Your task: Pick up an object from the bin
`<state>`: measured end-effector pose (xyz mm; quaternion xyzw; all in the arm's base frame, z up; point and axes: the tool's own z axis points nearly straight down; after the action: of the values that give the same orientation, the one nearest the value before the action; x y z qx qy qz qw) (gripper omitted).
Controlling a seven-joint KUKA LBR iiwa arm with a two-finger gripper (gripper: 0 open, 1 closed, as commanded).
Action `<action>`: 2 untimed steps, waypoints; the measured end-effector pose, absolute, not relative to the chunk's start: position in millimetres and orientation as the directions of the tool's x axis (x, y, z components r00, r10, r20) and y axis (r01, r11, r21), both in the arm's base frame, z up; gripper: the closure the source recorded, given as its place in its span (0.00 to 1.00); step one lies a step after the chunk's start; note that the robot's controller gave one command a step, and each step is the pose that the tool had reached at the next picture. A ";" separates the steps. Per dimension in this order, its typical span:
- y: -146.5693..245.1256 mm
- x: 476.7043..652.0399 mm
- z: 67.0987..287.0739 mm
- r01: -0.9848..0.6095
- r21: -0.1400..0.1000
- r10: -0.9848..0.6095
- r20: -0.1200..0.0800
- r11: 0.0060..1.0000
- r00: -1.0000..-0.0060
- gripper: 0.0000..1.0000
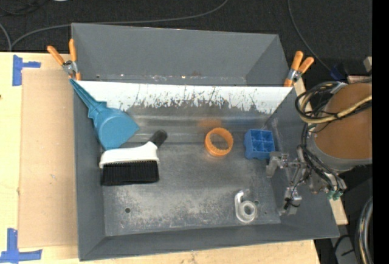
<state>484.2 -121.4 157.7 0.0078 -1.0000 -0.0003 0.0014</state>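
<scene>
My gripper (282,186) hangs at the bin's right side, over the sloping right wall, open with nothing between its fingers. One fingertip (273,165) is just below a small blue block with square pockets (259,143). The other fingertip (290,203) is to the right of a small clear tape roll (245,207) lying near the front edge. An orange ring (218,141) lies flat left of the blue block.
A blue funnel (109,121) lies at the far left with its spout toward the back corner. A white brush with black bristles (130,163) rests just in front of it. The arm with its cables stands outside the bin's right rim.
</scene>
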 end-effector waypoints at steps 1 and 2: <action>-121.4 484.3 157.7 -0.016 0.001 -0.016 0.003 1.000 -1.000 0.00; -99.9 488.3 161.2 -0.156 0.003 -0.156 0.003 0.988 -0.988 0.00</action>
<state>488.3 -99.9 161.2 0.0785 -0.9969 -0.0011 0.0017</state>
